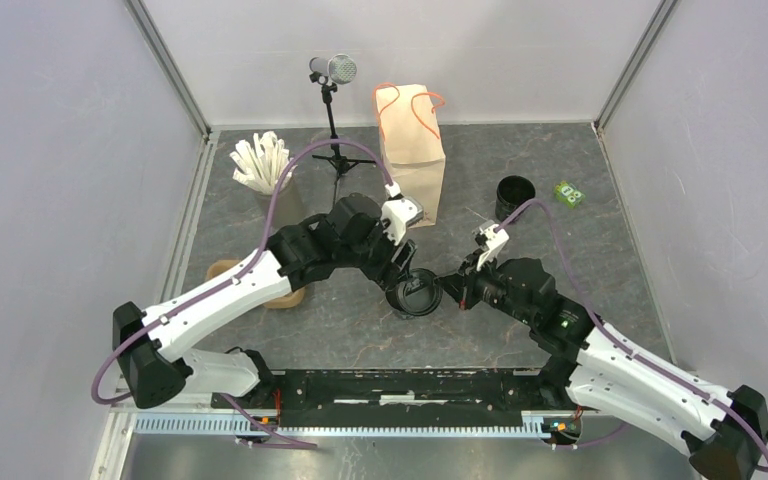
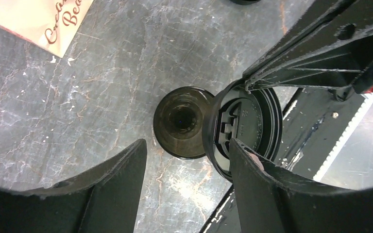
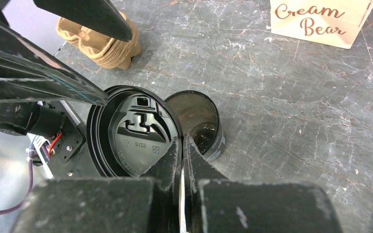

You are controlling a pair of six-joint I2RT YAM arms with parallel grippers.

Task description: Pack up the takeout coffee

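The small black cup (image 1: 417,296) stands open on the table, its dark inside showing in the left wrist view (image 2: 180,121) and the right wrist view (image 3: 197,115). Its round black lid (image 3: 135,132) is off the cup and is held on edge in the air, seen also in the left wrist view (image 2: 245,124). My right gripper (image 3: 182,141) is shut on the lid's edge; in the top view it (image 1: 457,290) sits just right of the cup. My left gripper (image 2: 187,146) is open and empty above the cup. The brown paper bag (image 1: 412,142) stands at the back.
A grey cup of white sticks (image 1: 260,165) stands at the back left, next to a microphone on a stand (image 1: 333,72). A second black cup (image 1: 515,195) and a green packet (image 1: 568,193) are at the right. A tan object (image 3: 108,42) lies left of the cup.
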